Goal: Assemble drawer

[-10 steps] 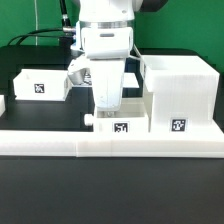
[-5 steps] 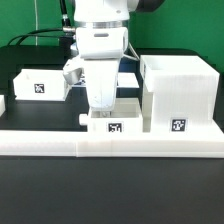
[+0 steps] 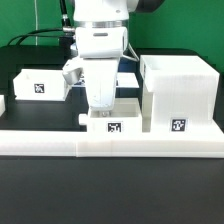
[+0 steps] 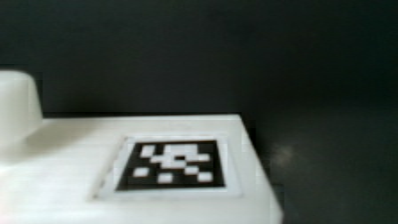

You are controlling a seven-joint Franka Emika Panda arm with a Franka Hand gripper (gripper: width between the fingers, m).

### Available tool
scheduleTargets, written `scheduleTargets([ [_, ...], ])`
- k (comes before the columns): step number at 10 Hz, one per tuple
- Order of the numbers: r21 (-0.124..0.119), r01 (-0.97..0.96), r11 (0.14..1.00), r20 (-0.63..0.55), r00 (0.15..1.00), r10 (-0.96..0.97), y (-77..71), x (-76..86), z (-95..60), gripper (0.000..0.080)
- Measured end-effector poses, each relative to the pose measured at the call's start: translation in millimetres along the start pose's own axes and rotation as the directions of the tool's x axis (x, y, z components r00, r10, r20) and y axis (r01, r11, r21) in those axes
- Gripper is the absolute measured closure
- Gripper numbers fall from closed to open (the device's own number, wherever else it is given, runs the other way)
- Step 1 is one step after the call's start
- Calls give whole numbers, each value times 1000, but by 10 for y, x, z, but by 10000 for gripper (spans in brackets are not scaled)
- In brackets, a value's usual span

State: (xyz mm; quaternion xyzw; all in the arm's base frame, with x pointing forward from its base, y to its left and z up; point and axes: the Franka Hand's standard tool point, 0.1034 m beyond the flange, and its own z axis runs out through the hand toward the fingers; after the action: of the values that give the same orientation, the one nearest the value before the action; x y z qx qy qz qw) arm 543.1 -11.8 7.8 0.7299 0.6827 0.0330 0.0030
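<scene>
A small flat white box (image 3: 112,124) with a tag on its front and a knob on its left end stands just behind the front rail. My gripper (image 3: 103,108) reaches straight down onto it, its fingertips at the box's top edge, and it looks shut on the box wall. The wrist view shows this box's tagged face (image 4: 175,164) close up, with no fingers in the picture. The large hollow shell (image 3: 180,95) stands beside the box on the exterior view's right. A second flat white box (image 3: 40,84) lies at the back on the exterior view's left.
The long low white L-shaped border rail (image 3: 110,146) runs across the front, close before the box and the shell. Black cables hang behind the arm. A rounded white part (image 4: 15,100) shows blurred at the wrist view's edge.
Between one second and half a second ago my gripper and the small box shifted together toward the exterior view's left, away from the shell. Since then nothing has visibly moved.
</scene>
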Motion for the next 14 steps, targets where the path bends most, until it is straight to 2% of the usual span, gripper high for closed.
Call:
scheduleTargets([
  [2,2,38,999,7,999,-38,3,75,-1,755],
  [5,28,28,999,25,999,-29,8,125,-7,755],
  [7,27,23,999,26,999,-24,10,101,-7,755],
  [10,29,-11,999,28,1000,11,-13,167,2,755],
  [14,33,-19,999,30,999,18,-16,136,5,755],
])
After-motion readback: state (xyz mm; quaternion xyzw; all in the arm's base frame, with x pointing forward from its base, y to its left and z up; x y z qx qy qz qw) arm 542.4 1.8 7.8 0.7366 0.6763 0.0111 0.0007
